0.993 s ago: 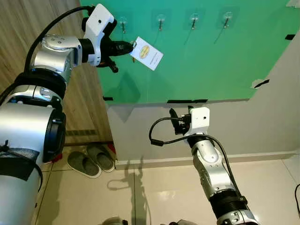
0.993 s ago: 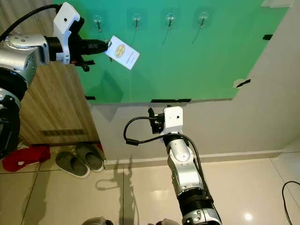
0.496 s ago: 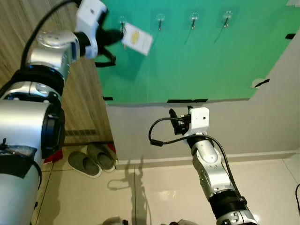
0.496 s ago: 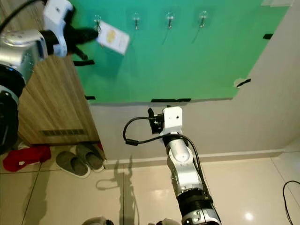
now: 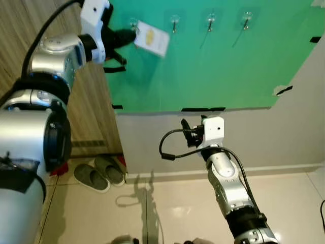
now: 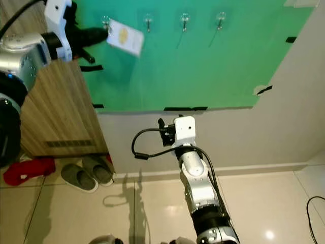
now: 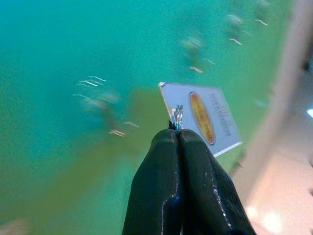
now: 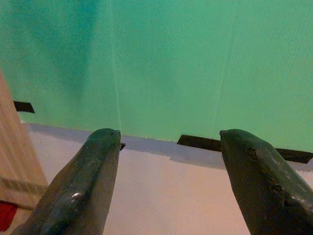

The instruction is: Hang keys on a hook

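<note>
A key ring [image 7: 176, 117] with a white tag [image 5: 152, 38] is pinched between the closed fingers of the left gripper [image 5: 133, 35], raised against the green board [image 5: 228, 66]. The leftmost hook [image 5: 133, 23] lies just beside the fingertips. The approach step is judged in hand; next, the ring must be slipped over that hook. Three further hooks [image 5: 209, 21] are spaced beyond. The right gripper [image 8: 168, 142] is held wide apart, idle, low before the wall. Slippers [image 5: 99, 173] lie on the tiled floor [image 5: 172, 203].

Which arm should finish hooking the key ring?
Left. The left gripper is shut on the silver key ring with the white tag, right at the leftmost clear hook. The right gripper hangs open, low, well below.
</note>
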